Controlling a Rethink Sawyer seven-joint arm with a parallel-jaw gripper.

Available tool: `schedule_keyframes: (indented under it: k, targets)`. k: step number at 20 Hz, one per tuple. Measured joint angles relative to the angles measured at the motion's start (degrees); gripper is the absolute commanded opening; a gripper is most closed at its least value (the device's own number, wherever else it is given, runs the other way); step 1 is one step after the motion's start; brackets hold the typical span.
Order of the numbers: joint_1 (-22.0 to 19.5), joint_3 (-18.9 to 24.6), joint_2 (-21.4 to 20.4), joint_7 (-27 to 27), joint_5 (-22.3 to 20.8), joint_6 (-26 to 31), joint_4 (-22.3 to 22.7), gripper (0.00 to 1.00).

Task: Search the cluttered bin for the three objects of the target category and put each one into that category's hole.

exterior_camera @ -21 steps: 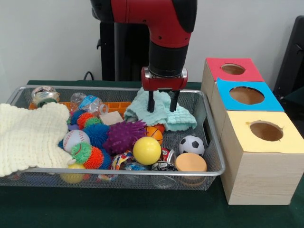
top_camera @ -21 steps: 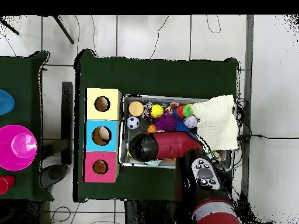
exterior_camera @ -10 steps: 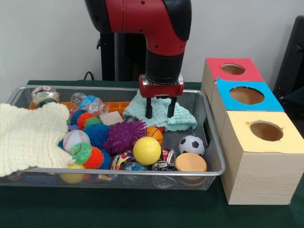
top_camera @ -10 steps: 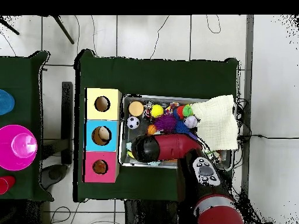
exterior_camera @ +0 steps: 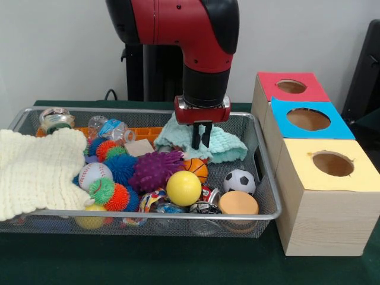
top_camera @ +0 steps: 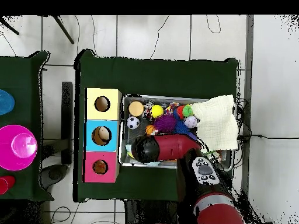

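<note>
In the upper middle of the front view, the tool (exterior_camera: 202,135) has its fingers drawn close, pinching the mint-green cloth (exterior_camera: 222,145) at the back of the wire bin (exterior_camera: 268,196). Below it lie an orange ball (exterior_camera: 196,168), a yellow ball (exterior_camera: 183,188) and a soccer ball (exterior_camera: 239,181). At right stand 3 boxes: red (exterior_camera: 291,87), blue (exterior_camera: 309,120), yellow (exterior_camera: 332,165).

- bin (exterior_camera: 268,178) packed with balls, some bare floor between them
- cream cloth (exterior_camera: 35,169) covers left end, drapes over rim
- mint cloth (exterior_camera: 222,145) blocks back middle, under gripper (exterior_camera: 201,142)
- box holes — red (exterior_camera: 291,86), blue (exterior_camera: 308,119), yellow (exterior_camera: 332,164) — open from above
</note>
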Motion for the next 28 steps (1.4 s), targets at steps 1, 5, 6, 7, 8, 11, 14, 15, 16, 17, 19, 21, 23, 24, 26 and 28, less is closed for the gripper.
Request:
schedule_keyframes:
  k: [1, 5, 6, 7, 8, 11, 14, 15, 16, 17, 19, 21, 23, 24, 26, 28]
  targets:
    - [0.0, 0.0, 0.05, 0.0, 0.0, -0.01, 0.0, 0.0]
    - [0.0, 0.08, 0.13, 0.0, 0.0, 0.0, -0.01, 0.0]
    - [0.0, 0.08, 0.13, 0.0, 0.0, 0.0, -0.01, 0.0]
    - [0.0, 0.08, 0.12, 0.0, 0.0, 0.0, -0.01, 0.0]
    - [0.0, 0.08, 0.12, 0.0, 0.0, 0.0, -0.01, 0.0]
    - [0.0, 0.08, 0.12, 0.0, 0.0, 0.0, -0.01, 0.0]
    - [-0.04, 0.22, -0.27, 0.0, -0.02, 0.04, 0.01, 0.0]
    - [-0.06, 0.28, -0.43, 0.0, -0.02, 0.06, 0.01, 0.0]
    - [-0.17, 0.5, -0.92, 0.0, -0.04, 0.3, 0.02, 0.0]
    - [-0.31, 0.71, -1.45, 0.0, -0.04, 0.63, 0.02, 0.0]
    - [-0.68, 1.14, -2.48, 0.0, -0.05, 1.45, 0.03, 0.0]
    - [-1.25, 1.7, -3.63, 0.0, -0.06, 2.61, 0.04, 0.0]
    - [-1.77, 2.2, -4.49, 0.0, -0.05, 3.45, 0.02, 0.0]
    - [-2.32, 2.63, -5.31, 0.0, -0.06, 4.34, 0.04, 0.0]
    - [-2.97, 3.01, -6.2, 0.0, -0.07, 5.38, 0.04, 0.0]
    - [-4.17, 3.58, -7.51, 0.0, -0.07, 6.93, 0.04, 0.0]
